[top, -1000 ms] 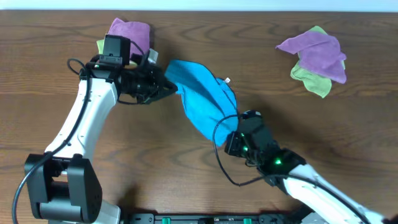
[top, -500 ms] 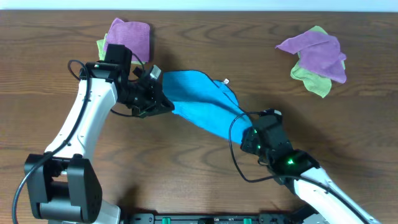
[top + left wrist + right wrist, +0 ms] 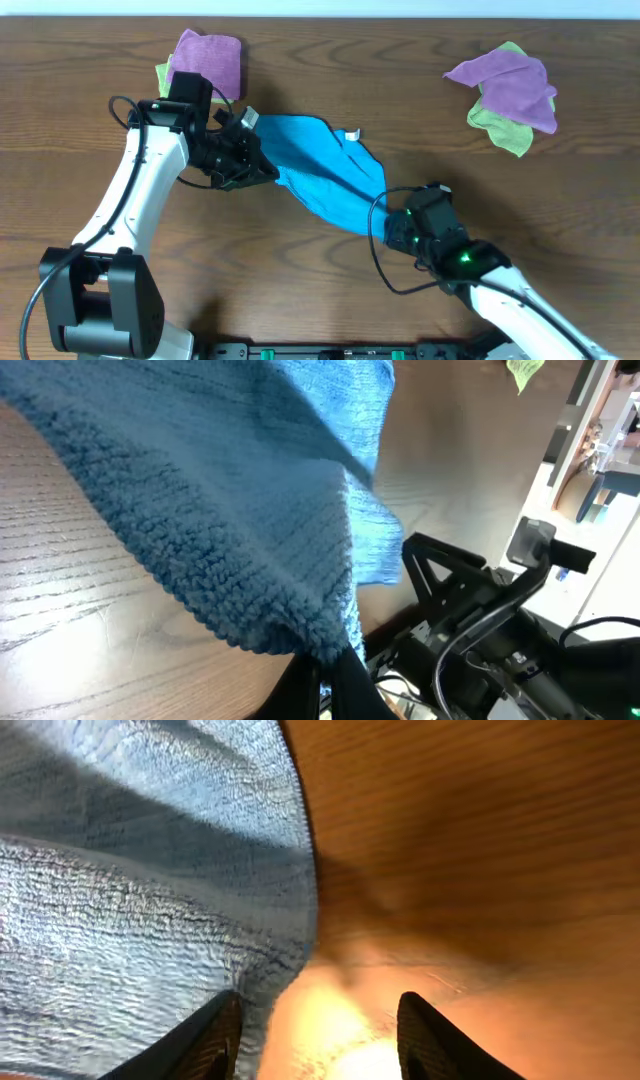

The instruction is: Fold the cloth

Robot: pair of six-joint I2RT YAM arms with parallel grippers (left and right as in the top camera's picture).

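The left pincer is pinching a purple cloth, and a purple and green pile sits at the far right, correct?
Not quite. The left pincer is pinching the sky-blue cloth, not a purple one; the left wrist view shows it. The purple and green pile at the far right is as you said.

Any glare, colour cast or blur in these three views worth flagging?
Overhead: even light, sharp, the cloth bright blue. Right wrist: strong orange glare on the table near the fingers, cloth washed grey with a shadow band. Left wrist: cloth pile crisp, far background bright.
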